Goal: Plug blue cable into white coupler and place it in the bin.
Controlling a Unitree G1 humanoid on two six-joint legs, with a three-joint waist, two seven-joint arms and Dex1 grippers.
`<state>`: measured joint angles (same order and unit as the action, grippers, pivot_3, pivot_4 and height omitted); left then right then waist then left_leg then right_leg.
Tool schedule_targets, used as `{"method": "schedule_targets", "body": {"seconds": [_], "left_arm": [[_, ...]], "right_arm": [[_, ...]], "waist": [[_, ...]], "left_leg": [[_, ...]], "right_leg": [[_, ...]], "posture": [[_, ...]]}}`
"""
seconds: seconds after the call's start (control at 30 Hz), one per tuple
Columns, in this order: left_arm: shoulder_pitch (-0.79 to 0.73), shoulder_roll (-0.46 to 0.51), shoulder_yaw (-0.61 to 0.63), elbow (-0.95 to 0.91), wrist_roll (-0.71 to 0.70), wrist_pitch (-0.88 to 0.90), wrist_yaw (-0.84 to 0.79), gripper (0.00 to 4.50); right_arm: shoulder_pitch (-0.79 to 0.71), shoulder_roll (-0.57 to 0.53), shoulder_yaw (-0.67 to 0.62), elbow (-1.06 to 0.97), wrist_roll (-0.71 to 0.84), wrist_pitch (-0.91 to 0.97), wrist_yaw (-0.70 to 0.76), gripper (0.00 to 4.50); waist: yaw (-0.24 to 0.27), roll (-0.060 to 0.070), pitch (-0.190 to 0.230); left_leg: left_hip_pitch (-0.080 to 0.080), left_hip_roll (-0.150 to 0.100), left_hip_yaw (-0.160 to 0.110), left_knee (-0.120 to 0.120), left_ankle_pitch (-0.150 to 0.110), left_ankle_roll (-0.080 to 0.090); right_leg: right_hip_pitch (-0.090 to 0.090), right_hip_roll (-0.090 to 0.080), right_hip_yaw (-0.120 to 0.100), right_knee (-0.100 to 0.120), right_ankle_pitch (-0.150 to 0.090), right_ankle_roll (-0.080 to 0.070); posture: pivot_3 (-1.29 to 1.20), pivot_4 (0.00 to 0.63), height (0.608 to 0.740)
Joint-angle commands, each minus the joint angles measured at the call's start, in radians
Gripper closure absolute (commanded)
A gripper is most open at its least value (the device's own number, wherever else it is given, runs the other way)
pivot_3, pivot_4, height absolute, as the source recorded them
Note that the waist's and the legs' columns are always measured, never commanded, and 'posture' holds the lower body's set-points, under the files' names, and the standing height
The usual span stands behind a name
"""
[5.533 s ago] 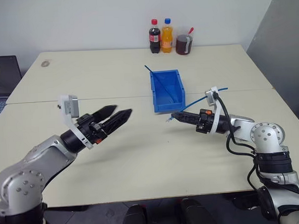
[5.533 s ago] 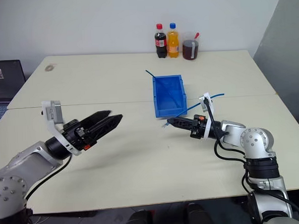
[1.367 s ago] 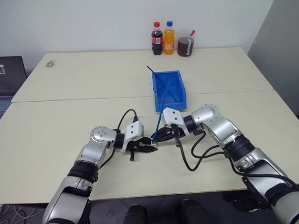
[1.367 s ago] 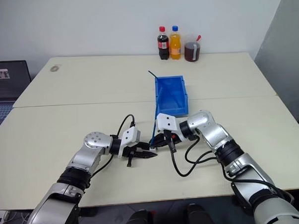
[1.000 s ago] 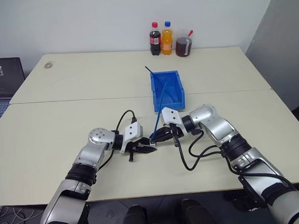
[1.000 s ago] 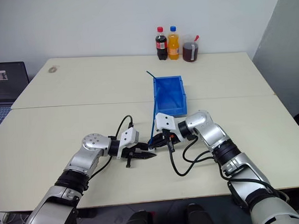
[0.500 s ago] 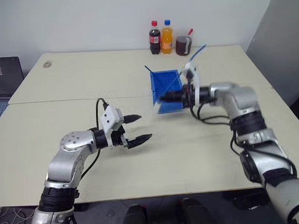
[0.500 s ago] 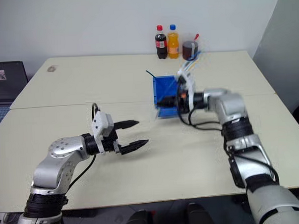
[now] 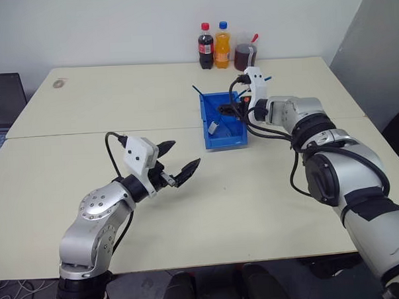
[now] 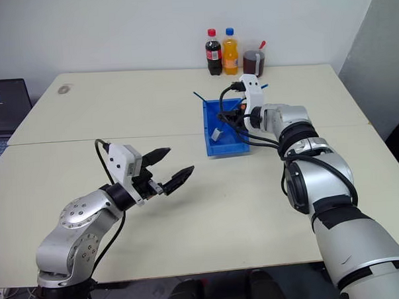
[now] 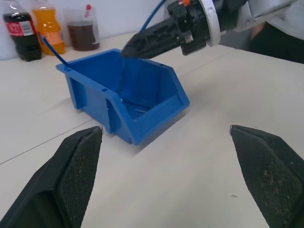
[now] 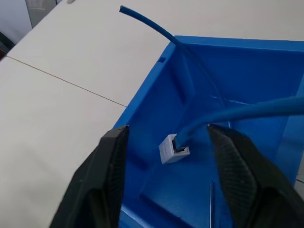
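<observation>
Right tool (image 12: 166,142) hangs over the bin (image 9: 216,141), fingers spread, gripping nothing. Blue cable (image 12: 223,116) plugged into white coupler (image 12: 172,148); the coupler sits just beyond and between the fingertips, inside the bin. Cable's long axis trails back past the right tool, out over the rim. Left tool (image 9: 177,160) spread wide, empty, well apart above the bench (image 9: 255,200). Right arm is nearer.

blue cable (image 12: 247,112) cut off by frame edge
</observation>
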<state>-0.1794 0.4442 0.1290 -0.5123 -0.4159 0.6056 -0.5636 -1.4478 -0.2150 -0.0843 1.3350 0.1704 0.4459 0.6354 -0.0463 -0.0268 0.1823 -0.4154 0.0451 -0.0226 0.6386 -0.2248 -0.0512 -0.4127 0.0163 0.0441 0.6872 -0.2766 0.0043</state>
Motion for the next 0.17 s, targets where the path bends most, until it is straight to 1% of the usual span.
{"method": "schedule_targets", "body": {"seconds": [0.03, 0.17], "left_arm": [[0.004, -0.012, 0.060, -0.029, -0.010, 0.014, 0.079, 0.00], [0.038, -0.019, 0.109, -0.041, -0.025, 0.027, 0.129, 0.00]], "right_arm": [[-0.053, -0.027, 0.002, -0.016, -0.048, -0.064, -0.009, 0.65], [-0.012, -0.086, 0.081, -0.073, -0.137, -0.173, 0.105, 0.65]], "waist": [[0.000, 0.000, 0.000], [0.000, 0.000, 0.000]], "left_leg": [[0.000, 0.000, 0.000, 0.000, 0.000, 0.000], [0.000, -0.001, 0.000, 0.001, 0.000, 0.000]], "right_leg": [[0.000, 0.000, 0.000, 0.000, 0.000, 0.000], [0.000, 0.000, 0.000, 0.001, 0.000, 0.000]], "posture": [[0.00, 0.150, 0.740], [0.00, 0.150, 0.740]]}}
